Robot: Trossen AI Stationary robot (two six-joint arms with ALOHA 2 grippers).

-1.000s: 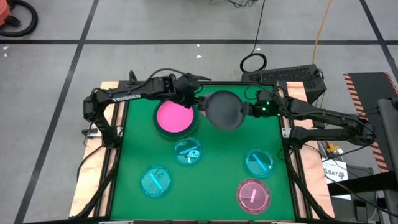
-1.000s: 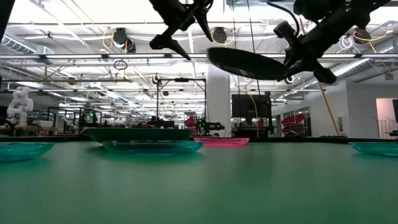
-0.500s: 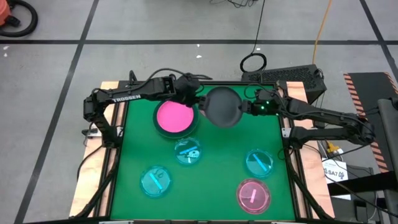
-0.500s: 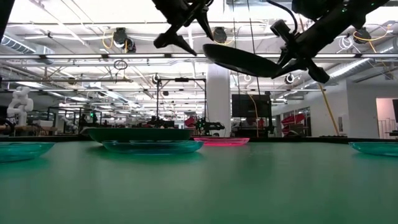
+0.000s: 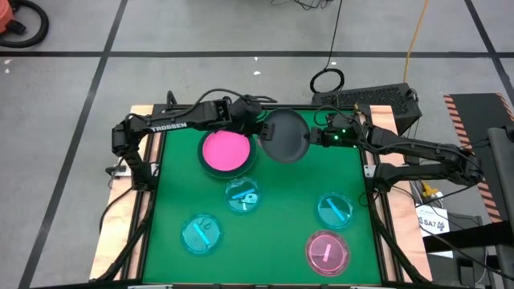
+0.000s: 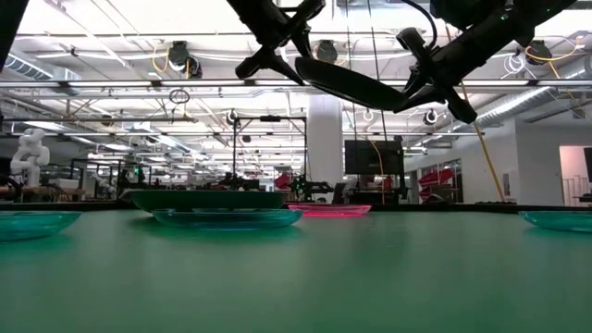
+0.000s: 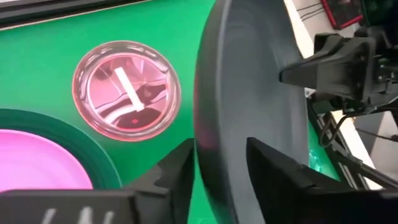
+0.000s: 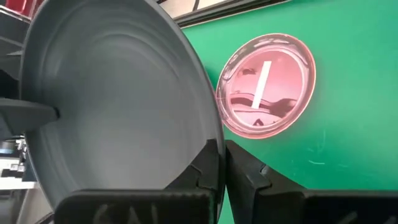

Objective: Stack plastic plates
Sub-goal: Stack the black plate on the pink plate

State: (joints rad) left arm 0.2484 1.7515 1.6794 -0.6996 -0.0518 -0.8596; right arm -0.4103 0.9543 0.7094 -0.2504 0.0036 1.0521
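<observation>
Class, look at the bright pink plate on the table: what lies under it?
Under the bright pink plate a darker, wider plate shows as a ring around it. Its middle is covered, so whether anything else lies between or below cannot be seen.

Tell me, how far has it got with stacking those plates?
Barely started. Done: a bright pink plastic plate sits in a darker plate. In hand: a dark grey plastic plate held mid-air, right claw clamping one edge, left claw at the opposite rim. Left: three cyan plates and one translucent pink plate lie scattered.
</observation>
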